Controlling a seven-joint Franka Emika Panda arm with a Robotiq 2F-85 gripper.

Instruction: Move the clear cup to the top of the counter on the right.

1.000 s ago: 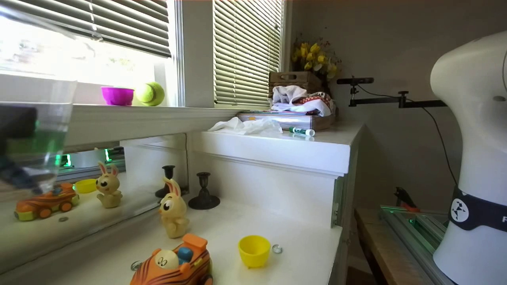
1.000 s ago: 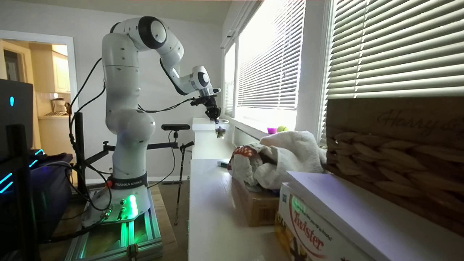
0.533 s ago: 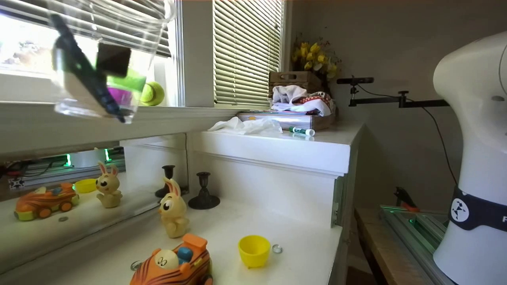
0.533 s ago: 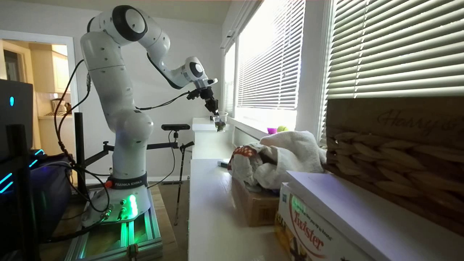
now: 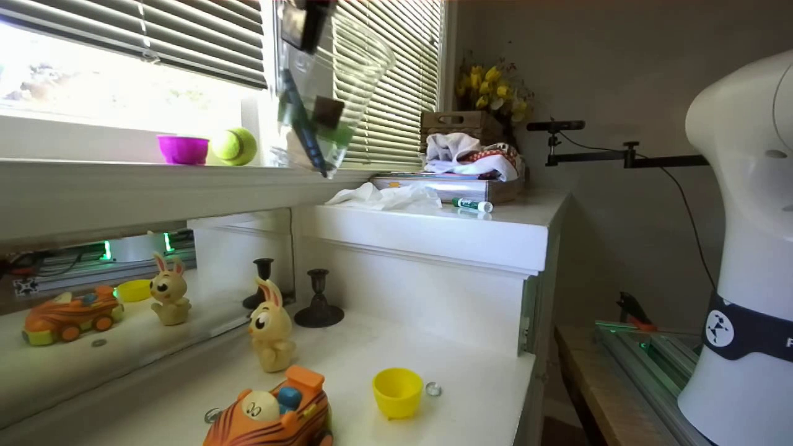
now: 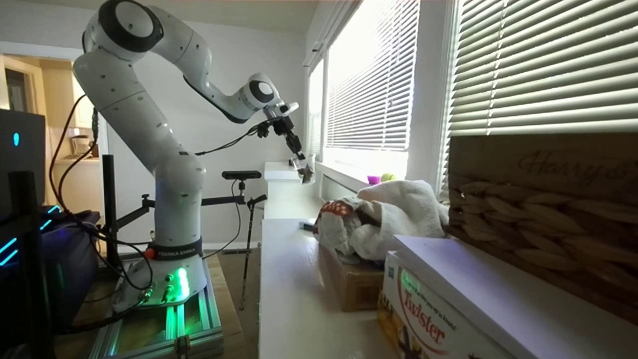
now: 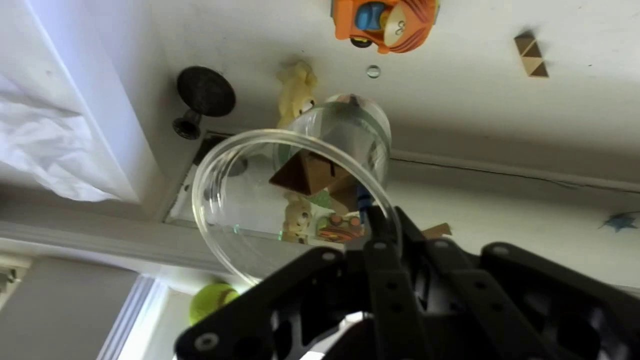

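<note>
The clear cup [image 5: 365,74] hangs in the air, tilted, above the lower worktop and left of the counter in an exterior view. It holds a dark blue stick, brown blocks and something green. My gripper [image 7: 392,215] is shut on the cup's rim, one finger inside and one outside; the cup [image 7: 345,125] points away from me in the wrist view. The gripper [image 6: 300,155] and the cup [image 6: 312,168] also show small in an exterior view. The tall white counter [image 5: 421,248] stands at the right; its flat top [image 6: 289,284] runs toward the camera in an exterior view.
On the counter lie white tissue [image 5: 387,197], a green marker [image 5: 473,205], and boxes with a towel [image 5: 455,148]. The worktop holds a toy car [image 5: 279,412], yellow cup [image 5: 398,393], bunny [image 5: 271,334] and candlestick [image 5: 319,303]. A magenta bowl [image 5: 184,150] and tennis ball [image 5: 235,147] sit on the sill.
The cup has risen and moved right toward the counter in an exterior view, and has become tilted. The arm has leaned back and swung along. The gripper still holds the cup.
</note>
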